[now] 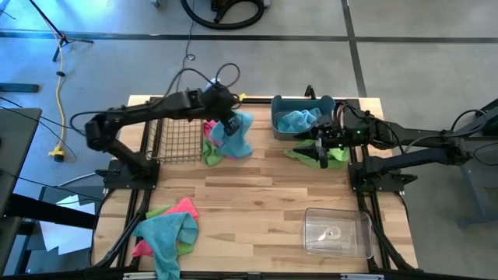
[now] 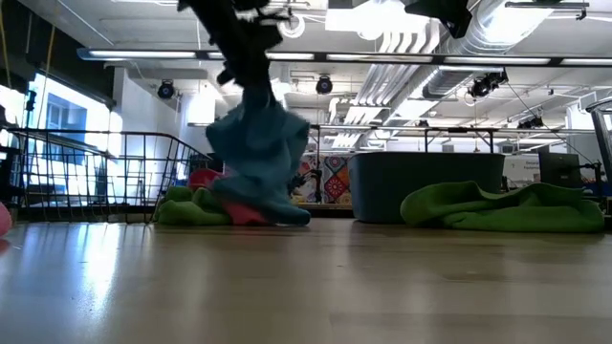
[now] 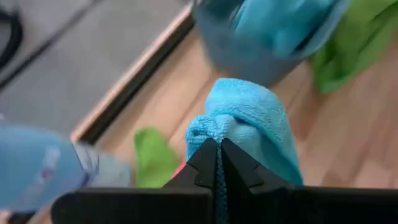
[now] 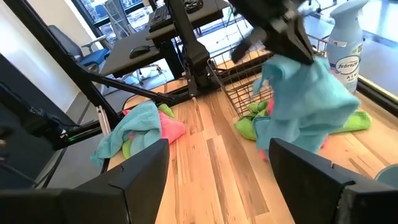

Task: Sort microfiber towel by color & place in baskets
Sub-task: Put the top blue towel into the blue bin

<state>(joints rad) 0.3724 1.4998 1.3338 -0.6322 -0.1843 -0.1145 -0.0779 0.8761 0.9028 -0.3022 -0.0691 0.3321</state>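
Beside the wire basket, left gripper pinches teal towel

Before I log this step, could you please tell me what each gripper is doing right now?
Left gripper: shut on the teal-blue towel, lifted beside the wire basket.
Right gripper: open, holding nothing.

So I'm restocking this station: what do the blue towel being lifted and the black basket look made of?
Blue towel: soft, matte microfiber-like cloth by its fuzzy nap and limp drape from the left gripper's shut fingers. Black basket: thin dark wire mesh, probably coated metal; the tabletop shows through its open grid.
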